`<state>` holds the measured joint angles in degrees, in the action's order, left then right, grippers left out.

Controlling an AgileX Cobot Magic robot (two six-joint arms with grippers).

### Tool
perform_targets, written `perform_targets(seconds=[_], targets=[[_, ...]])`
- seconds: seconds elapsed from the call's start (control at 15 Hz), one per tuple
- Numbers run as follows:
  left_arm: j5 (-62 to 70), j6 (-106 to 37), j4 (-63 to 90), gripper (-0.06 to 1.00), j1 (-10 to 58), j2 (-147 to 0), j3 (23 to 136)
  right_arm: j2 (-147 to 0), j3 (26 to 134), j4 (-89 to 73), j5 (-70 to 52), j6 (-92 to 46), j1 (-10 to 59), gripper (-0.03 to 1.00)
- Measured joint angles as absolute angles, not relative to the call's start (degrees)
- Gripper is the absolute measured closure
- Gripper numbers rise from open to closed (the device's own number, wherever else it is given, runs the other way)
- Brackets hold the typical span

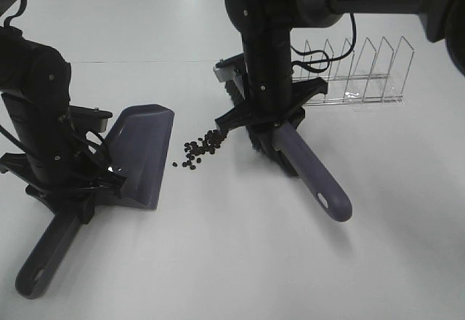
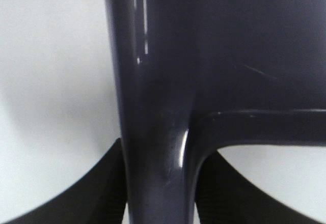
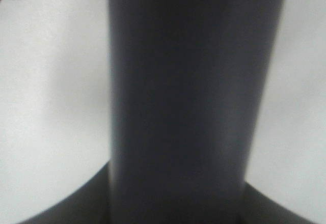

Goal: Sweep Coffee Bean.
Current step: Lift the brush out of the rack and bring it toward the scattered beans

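White tabletop (image 1: 240,262) bears scattered coffee bean (image 1: 200,149) between dustpan (image 1: 142,145) and brush (image 1: 312,174).

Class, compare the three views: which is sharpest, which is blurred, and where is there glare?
Exterior high: sharpest, single coffee beans distinguishable, soft shadows on the table; left wrist: dustpan handle close up, bright glare streaks on it; right wrist: brush handle blurred, out of focus, featureless.
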<state>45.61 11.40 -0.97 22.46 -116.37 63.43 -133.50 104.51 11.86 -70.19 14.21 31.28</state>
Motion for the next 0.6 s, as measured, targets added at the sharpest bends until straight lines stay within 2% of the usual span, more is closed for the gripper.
perform_targets(seconds=[0.13,0.4,0.6], targets=[[45.49,11.17,-0.97,0.61,22.46,-116.37,63.43,-130.06,103.36,12.26,-69.73,13.46,31.23,0.65],[45.26,10.77,-1.03,0.61,22.46,-116.37,63.43,-125.48,93.45,21.72,-70.42,13.01,31.17,0.65],[45.21,10.60,-1.03,0.61,22.46,-116.37,63.43,-128.80,96.43,28.07,-70.30,13.29,31.17,0.65]])
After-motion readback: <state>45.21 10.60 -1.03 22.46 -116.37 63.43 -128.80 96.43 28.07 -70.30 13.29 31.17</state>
